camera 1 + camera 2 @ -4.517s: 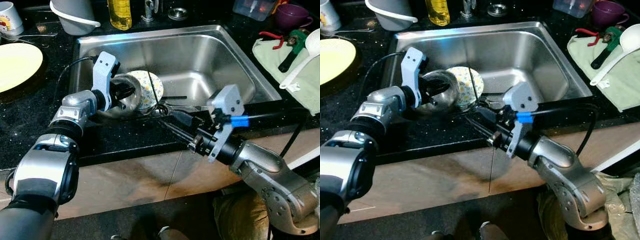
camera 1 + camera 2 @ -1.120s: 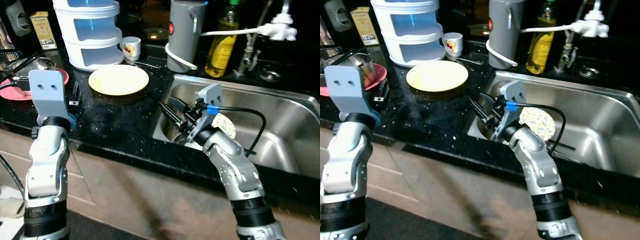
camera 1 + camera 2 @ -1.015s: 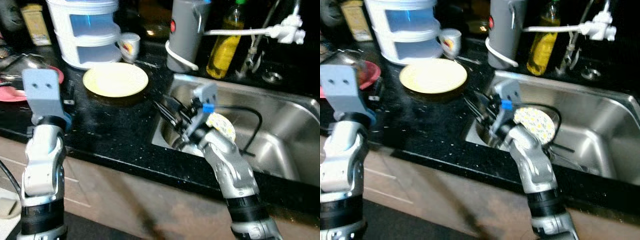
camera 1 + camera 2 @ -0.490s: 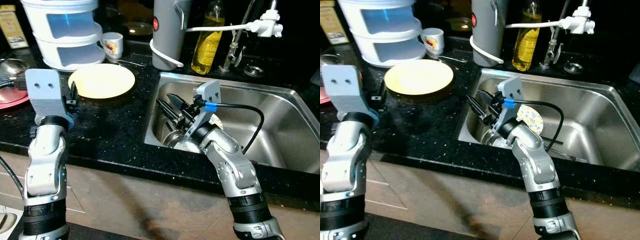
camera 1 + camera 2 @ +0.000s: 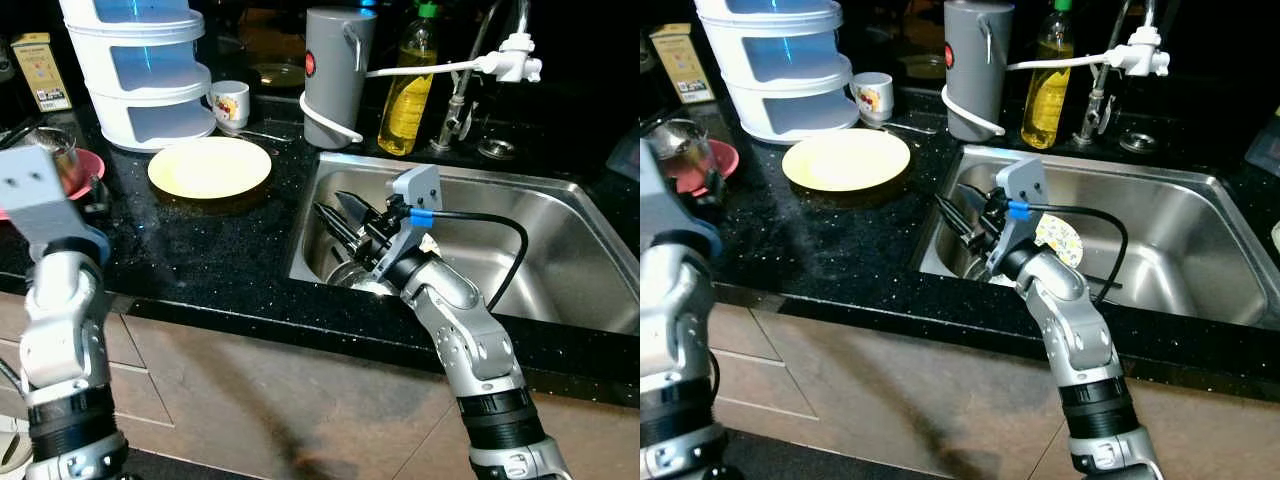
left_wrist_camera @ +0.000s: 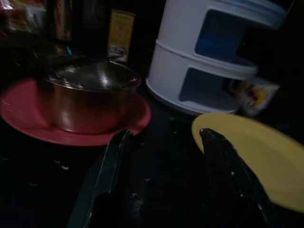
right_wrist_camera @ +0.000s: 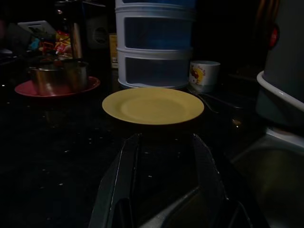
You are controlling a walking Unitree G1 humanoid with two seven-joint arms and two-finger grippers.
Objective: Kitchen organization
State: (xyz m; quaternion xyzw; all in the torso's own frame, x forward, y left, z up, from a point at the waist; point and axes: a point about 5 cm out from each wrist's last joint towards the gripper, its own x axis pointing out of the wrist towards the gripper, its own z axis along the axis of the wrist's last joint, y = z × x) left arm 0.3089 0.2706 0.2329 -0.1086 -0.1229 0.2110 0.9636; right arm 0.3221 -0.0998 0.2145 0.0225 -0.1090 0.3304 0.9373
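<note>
On a black kitchen counter point(image 5: 210, 245), the left gripper point(image 6: 166, 156) hangs raised at the near left edge, fingers spread and empty, facing a metal pot point(image 6: 88, 99) on a red plate point(image 6: 28, 118). The yellow plate point(image 5: 209, 166) lies in front of the white stacked container point(image 5: 140, 70), just left of the sink point(image 5: 520, 200). The right gripper point(image 5: 335, 215) hovers over the sink's left end, fingers parted with nothing between them, elbow bent low. Any reach for the yellow plate should come in flat and low, likely catching its near rim.
</note>
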